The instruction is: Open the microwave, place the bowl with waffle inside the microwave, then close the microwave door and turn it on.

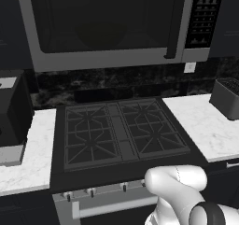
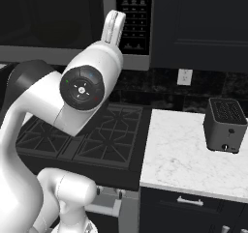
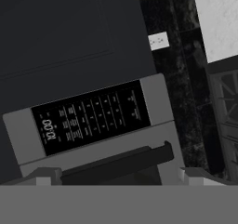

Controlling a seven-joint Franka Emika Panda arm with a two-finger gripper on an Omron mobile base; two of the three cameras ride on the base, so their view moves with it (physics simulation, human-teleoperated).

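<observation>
While microwave door (image 1: 105, 21) shut, hand view adds button panel (image 3: 90, 117); end effector (image 3: 118, 176) spread wide.

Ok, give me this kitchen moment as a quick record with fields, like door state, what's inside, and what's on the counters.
microwave: mounted above the stove
microwave door: shut
handle: dark, vertical, beside the button panel
bowl: dim rounded shape behind the glass
stove: burners bare
toaster: on the right counter
gripper: tips at the hand view's bottom edge, facing the handle
</observation>
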